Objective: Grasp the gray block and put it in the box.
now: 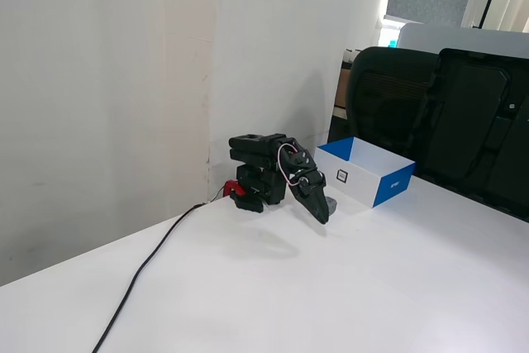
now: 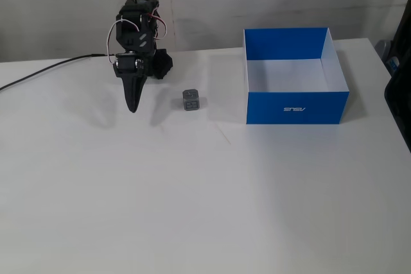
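The gray block (image 2: 191, 100) is a tiny dull-gray cube on the white table, between the arm and the box; in a fixed view it peeks out just behind the gripper tip (image 1: 331, 203). The box (image 2: 295, 75) is a shallow tray with blue ends and white sides and floor; it also shows in a fixed view (image 1: 366, 170) with a small square label. My gripper (image 2: 133, 106) points down at the table, to the left of the block and apart from it. Its jaws are together and hold nothing. It also shows in a fixed view (image 1: 321, 217).
The arm's black base (image 1: 258, 173) stands near the wall with a red clamp. A black cable (image 1: 149, 264) runs from it across the table. Black chairs (image 1: 438, 113) stand behind the box. The table edge (image 2: 385, 62) lies just right of the box.
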Controlling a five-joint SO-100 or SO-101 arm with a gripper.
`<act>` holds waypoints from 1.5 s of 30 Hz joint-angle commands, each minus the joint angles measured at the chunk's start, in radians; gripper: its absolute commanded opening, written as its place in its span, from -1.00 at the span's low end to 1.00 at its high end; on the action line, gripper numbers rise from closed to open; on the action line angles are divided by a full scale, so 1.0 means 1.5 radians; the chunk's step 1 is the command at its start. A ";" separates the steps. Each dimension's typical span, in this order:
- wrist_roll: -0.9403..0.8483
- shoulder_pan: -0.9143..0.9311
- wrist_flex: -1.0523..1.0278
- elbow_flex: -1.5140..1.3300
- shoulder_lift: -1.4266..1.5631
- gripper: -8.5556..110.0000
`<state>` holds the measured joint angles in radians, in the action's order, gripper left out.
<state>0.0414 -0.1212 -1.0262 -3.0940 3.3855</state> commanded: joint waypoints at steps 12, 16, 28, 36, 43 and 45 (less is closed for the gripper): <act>0.002 -0.001 -0.002 -0.043 0.006 -0.85; 0.002 -0.001 -0.002 -0.043 0.006 -0.85; 0.002 -0.001 -0.002 -0.043 0.006 -0.85; 0.002 -0.001 -0.002 -0.043 0.006 -0.85; 0.002 -0.001 -0.002 -0.043 0.006 -0.85; -0.002 0.003 -0.002 -0.043 0.006 -0.82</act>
<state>0.0414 -0.1212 -1.0262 -3.0940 3.3855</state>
